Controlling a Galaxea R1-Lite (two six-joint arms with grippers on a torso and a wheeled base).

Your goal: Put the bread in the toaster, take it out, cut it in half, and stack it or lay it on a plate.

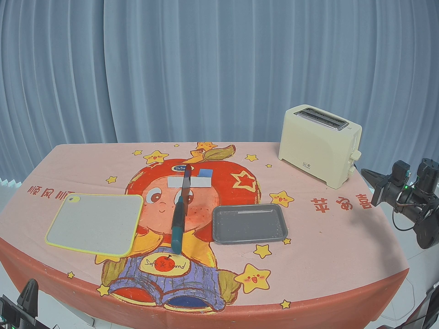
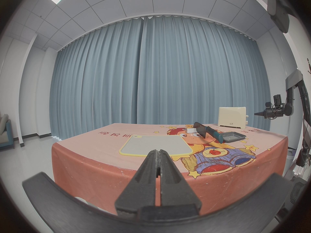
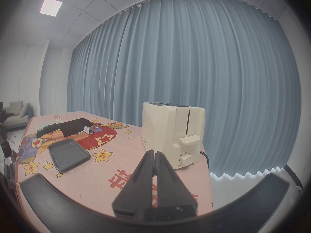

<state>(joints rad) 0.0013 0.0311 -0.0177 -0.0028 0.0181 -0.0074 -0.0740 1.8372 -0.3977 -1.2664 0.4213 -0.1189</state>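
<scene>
The left gripper and right gripper are both clenched, empty, off the table. The toaster stands far right. The knife lies between board and tray.

Cream toaster upright, grey tray beside teal-handled knife

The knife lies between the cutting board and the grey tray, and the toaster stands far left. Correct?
No: the head view shows the toaster at the far right. The knife does lie between the cutting board and the grey tray.
</scene>
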